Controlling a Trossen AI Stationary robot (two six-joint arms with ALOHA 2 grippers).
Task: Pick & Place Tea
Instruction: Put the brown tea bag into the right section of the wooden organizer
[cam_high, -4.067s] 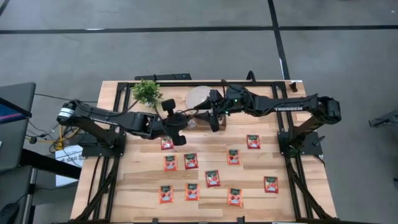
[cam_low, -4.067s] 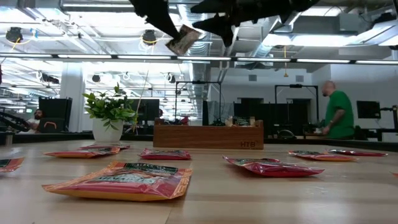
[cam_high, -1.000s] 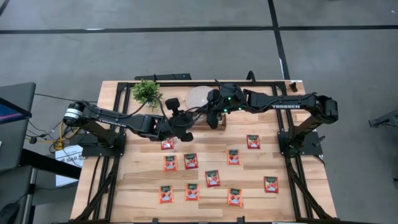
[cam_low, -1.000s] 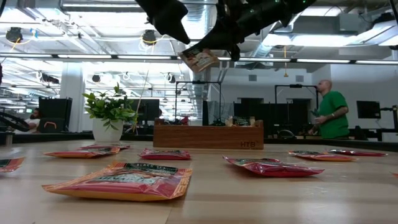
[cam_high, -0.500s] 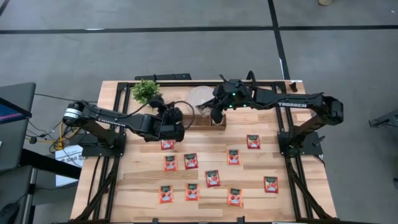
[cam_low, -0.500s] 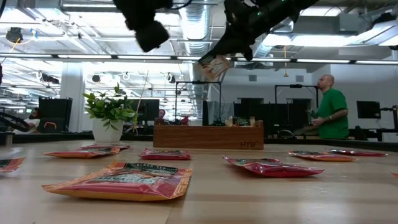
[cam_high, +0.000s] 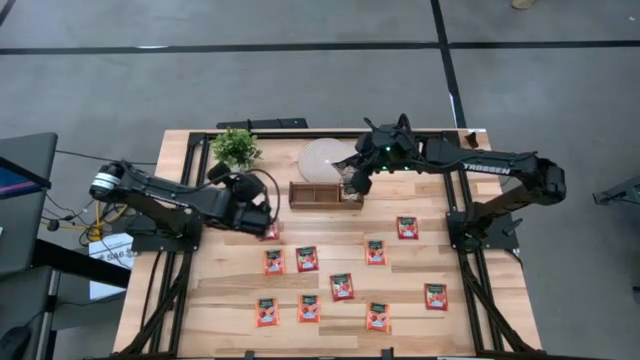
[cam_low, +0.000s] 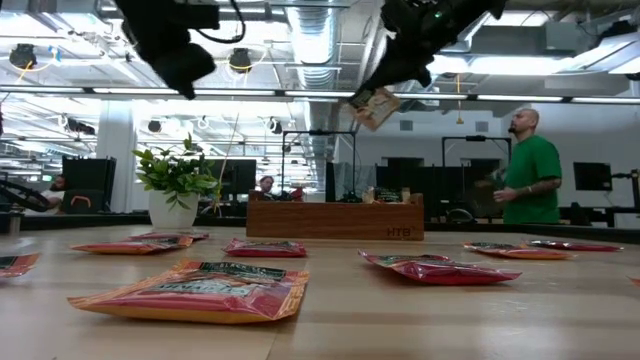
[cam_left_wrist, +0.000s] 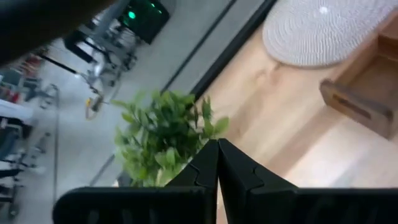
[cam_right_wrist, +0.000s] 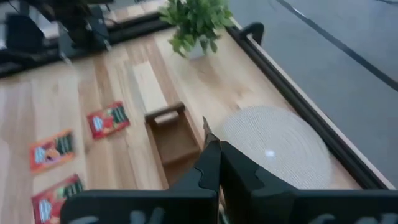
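A tea packet (cam_low: 375, 107) hangs high over the right end of the wooden box (cam_high: 322, 193), with my right gripper (cam_high: 353, 182) shut on it. In the right wrist view the packet (cam_right_wrist: 206, 129) shows only as a thin edge ahead of the fingers. My left gripper (cam_high: 232, 180) is shut on nothing, raised above the table between the box and the potted plant (cam_high: 237, 148); it also shows in the low view (cam_low: 190, 70). Several red tea packets (cam_high: 341, 287) lie flat on the near half of the table. My right gripper pinches the tea packet by its upper edge (cam_low: 383, 92) between its two fingers. The fingers (cam_low: 398, 68) come down at a slant from above. The packet hangs tilted below them, lifted clear of the box and the table.
A round woven mat (cam_high: 325, 157) lies behind the box at the far edge. The plant stands at the far left. Black frame rails (cam_high: 190, 160) run along the table's sides. A person in a green shirt (cam_low: 530, 165) stands in the room beyond the table.
My left gripper has drawn back from the packet toward the table's left edge. My right gripper has taken the hanging packet from my left gripper and carried it toward the table's right, to over the box's right end. The packet has stayed clear of the table.
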